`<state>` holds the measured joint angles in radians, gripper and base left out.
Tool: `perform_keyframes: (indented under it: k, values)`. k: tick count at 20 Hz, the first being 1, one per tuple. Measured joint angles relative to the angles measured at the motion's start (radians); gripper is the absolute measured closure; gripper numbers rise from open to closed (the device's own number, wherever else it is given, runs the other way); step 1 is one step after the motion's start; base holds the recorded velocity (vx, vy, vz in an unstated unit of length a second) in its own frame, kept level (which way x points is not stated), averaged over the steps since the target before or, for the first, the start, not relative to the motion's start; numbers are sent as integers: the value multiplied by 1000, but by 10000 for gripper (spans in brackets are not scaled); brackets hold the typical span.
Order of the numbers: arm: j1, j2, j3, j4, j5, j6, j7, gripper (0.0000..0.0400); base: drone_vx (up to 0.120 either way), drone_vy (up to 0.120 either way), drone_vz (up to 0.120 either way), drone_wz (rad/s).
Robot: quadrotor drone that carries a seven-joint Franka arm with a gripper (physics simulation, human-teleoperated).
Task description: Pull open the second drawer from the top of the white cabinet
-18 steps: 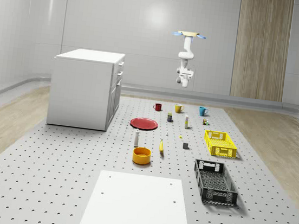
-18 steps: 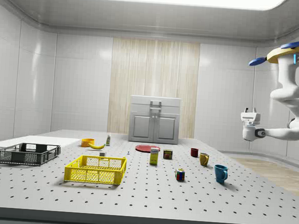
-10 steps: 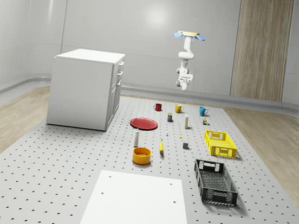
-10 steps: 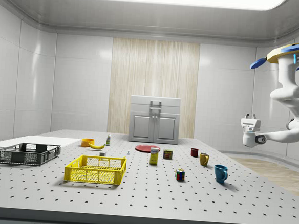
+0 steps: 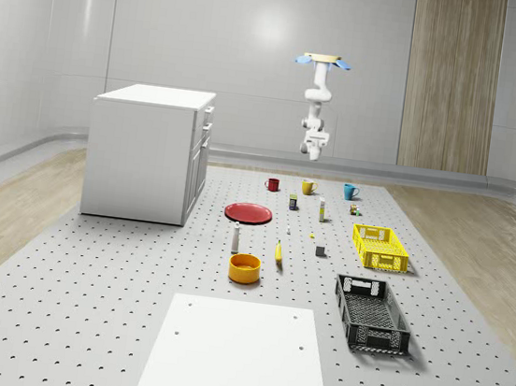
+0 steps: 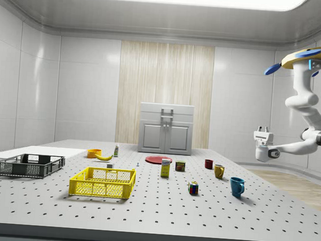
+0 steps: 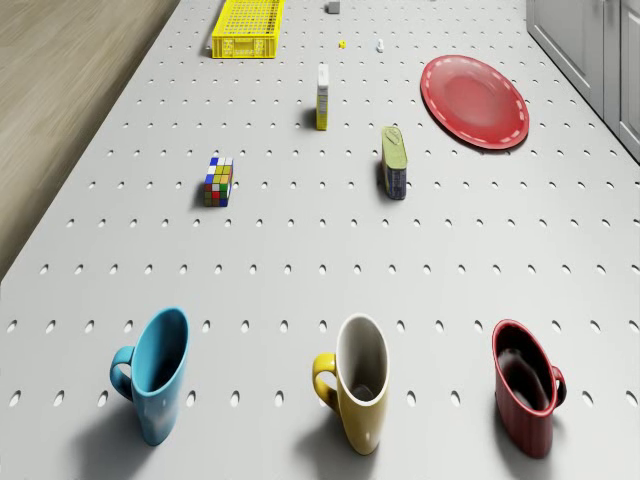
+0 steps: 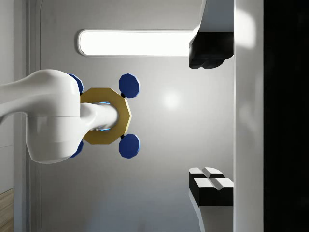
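- We hover with the drone high in the air beyond the table's far edge, above the row of three mugs; nothing bears us.
- Our gripper hangs at the arm's end, pointing upward, well apart from the cabinet; in the wrist view the fingers stand wide apart with nothing between them.
- The cabinet sits on the table at the whole-scene view's left, a white box with flat, hard, smooth faces and square corners.
- The second drawer lies just under the top one, above the two doors (all drawers look shut flush to us).
- We judge the drawer to be rigid and to slide straight out on rails; it should be light, but a crooked pull could bind it.
- The place to take hold is its handle, a small bar at the front's middle; it looks smooth, so we would close squarely across it.
- Below us stand a blue mug, a yellow mug and a red mug, all glossy and upright.
- Farther along lie a flat red plate and a colour cube.
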<state>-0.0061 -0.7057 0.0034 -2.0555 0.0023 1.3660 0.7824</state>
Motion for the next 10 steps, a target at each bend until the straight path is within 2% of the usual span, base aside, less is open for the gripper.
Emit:
perform_keyframes:
  k: [4, 6, 10]
  values:
    - [3, 3, -20, 10, 34, -4, -3, 100, 120, -120, 0, 0]
    - [32, 3, -168, -13, 266, -8, -39, 96, 120, -80, 0, 0]
    - [102, -9, -417, -130, 649, -11, -103, 93, 120, -120, 0, 0]
